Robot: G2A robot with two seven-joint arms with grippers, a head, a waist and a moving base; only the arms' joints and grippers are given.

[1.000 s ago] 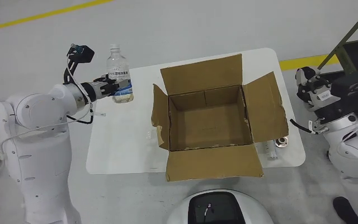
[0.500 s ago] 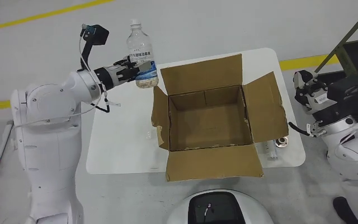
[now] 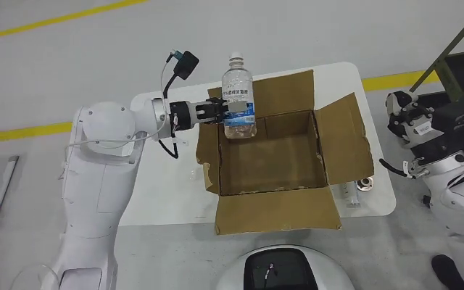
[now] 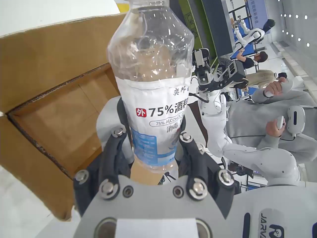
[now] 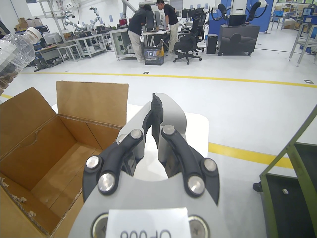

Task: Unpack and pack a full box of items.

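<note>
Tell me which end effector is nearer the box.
Left. The left end effector holds a bottle over the box; the right end effector is off past the table's edge.

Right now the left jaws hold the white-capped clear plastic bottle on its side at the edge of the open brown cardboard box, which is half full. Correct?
No: the open brown cardboard box is empty, per the top view. The rest stands: left jaws hold the white-capped clear plastic bottle on its side at its edge.
</note>
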